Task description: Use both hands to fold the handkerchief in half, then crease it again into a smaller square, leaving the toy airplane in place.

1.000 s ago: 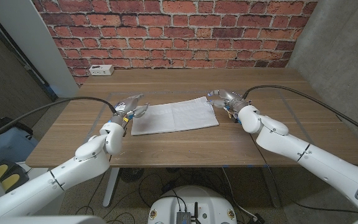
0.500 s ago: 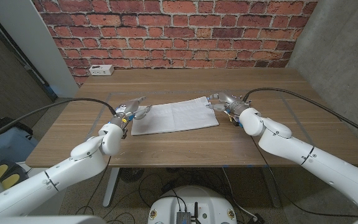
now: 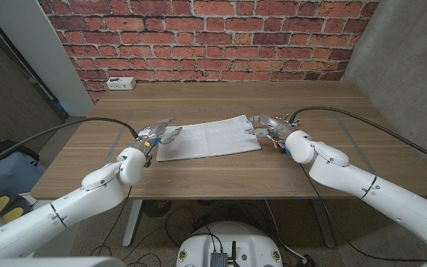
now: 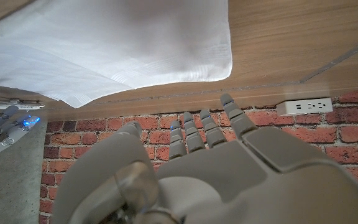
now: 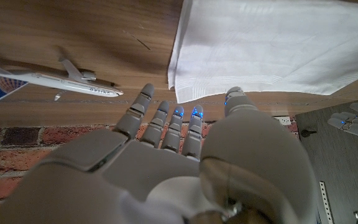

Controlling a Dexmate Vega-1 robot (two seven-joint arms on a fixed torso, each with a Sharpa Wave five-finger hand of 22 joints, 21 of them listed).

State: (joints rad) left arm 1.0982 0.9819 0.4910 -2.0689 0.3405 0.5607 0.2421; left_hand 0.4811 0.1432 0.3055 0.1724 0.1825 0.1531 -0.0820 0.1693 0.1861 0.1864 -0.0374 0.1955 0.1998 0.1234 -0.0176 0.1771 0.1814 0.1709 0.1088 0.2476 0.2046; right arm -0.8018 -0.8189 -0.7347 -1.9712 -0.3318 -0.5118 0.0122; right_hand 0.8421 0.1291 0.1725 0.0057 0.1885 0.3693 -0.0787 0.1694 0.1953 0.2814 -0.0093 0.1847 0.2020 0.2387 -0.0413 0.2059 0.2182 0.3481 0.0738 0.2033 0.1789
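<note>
Handkerchief: the white handkerchief (image 3: 209, 139) lies flat on the wooden bench (image 3: 221, 174), mid-bench between your two hands; it looks already folded into a wide rectangle, with layered edges showing at its corners in both wrist views.
Left hand: your left hand (image 3: 156, 132) sits just beside the cloth's left edge, near its far-left corner — fingers (image 4: 194, 134) spread and reaching toward the cloth, nothing held. Whether a fingertip touches the fabric, you cannot tell from these views.
Right hand: your right hand (image 3: 267, 124) is at the cloth's right edge by the far-right corner, fingers (image 5: 166, 124) apart and extended, holding nothing; the right wrist view shows the fingertips just short of the cloth's corner.
Toy airplane: the toy airplane (image 5: 45, 79) — white fuselage, blue tail — rests on the bench just right of the cloth, beside your right hand and clear of the fabric; in the head view your hand largely hides it.
Power strip: a white power strip (image 3: 119, 84) lies at the bench's far-left edge against the brick wall (image 3: 213, 37), well apart from the cloth.
</note>
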